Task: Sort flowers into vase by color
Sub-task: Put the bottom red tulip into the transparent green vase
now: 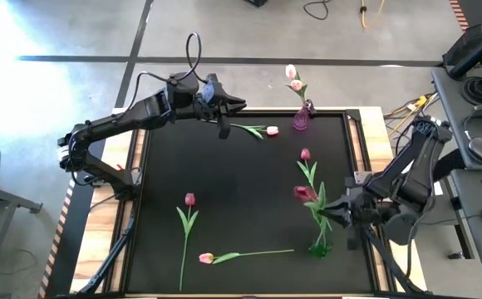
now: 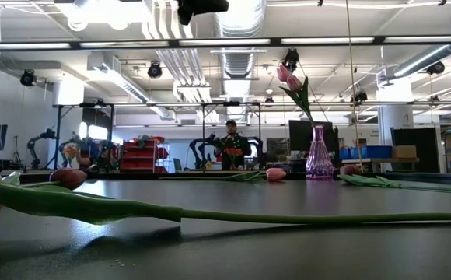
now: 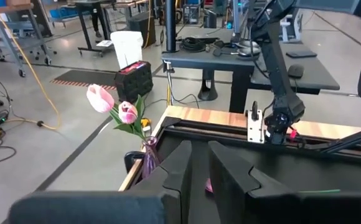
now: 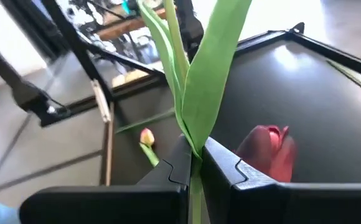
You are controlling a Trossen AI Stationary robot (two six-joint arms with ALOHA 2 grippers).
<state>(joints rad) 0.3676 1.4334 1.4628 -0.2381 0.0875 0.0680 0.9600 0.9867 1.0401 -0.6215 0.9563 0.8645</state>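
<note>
My right gripper [image 1: 334, 209] [image 4: 195, 149] is over the table's right side, shut on a dark maroon tulip [image 1: 305, 193]. My left gripper [image 1: 236, 107] [image 3: 199, 149] is shut and holds nothing. It hovers at the far edge, beside a pale pink tulip [image 1: 258, 129] lying flat on the mat. A purple glass vase [image 1: 301, 119] [image 2: 316, 155] stands at the far edge with two pale pink tulips [image 1: 292, 79] [image 3: 113, 106] upright in it. Another maroon tulip [image 1: 306, 155], a pinkish-red one [image 1: 189, 200] and a pale pink one [image 1: 206, 258] lie flat on the mat. My right gripper pinches the maroon tulip's green stem [image 4: 194, 163] between its two fingers, where a leaf joins it, coming from the table's right side. The maroon head [image 4: 269, 152] sits close beside the fingertips. Stem and leaves [image 4: 211, 74] stick out past the fingers. Whether the flower is clear of the mat, I cannot tell.
The black mat [image 1: 241, 191] sits in a raised frame with wooden strips [image 1: 108, 208] at its sides. Desks with equipment [image 1: 474, 100] stand to the right of the table. The mat's middle holds no flowers. In the low view a person [image 2: 231, 144] stands far behind the table.
</note>
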